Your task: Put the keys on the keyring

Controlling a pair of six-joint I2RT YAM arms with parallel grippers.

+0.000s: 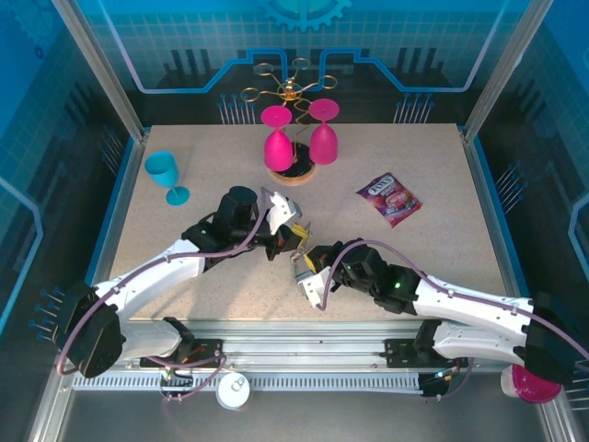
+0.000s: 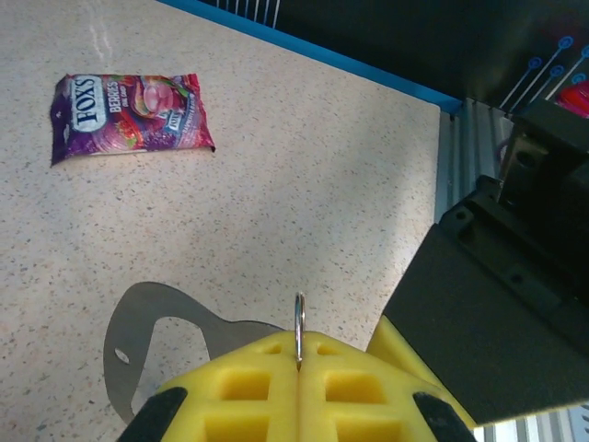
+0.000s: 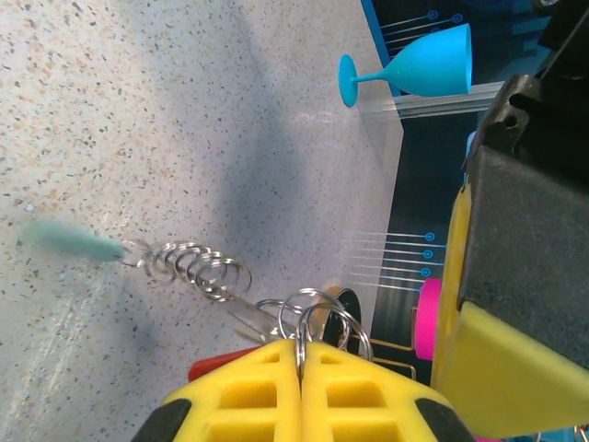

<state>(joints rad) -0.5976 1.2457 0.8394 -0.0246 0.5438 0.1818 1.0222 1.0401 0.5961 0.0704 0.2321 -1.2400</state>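
Left hand (image 2: pixel 299 357) clenched on thin metal ring (image 2: pixel 299 318), right hand (image 3: pixel 301 357) clenched on silvery ring chain (image 3: pixel 201 269)

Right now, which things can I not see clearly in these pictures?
Left wrist: grey loop partly behind the left gripper.
Right wrist: green tag blurred; red tag mostly behind the right gripper.
Top view: what the grippers hold is too small to tell.

Speckled beige table (image 1: pixel 442 249). Turquoise goblet (image 1: pixel 166 175) upright, upper left of frame. Gold wire glass rack (image 1: pixel 287 85) on round wooden base (image 1: pixel 299 175), top centre. It holds two magenta goblets (image 1: pixel 277 143), inverted, side by side. Purple Fox's Berries candy packet (image 1: pixel 389 199) lies flat, right of centre, well apart from rack.
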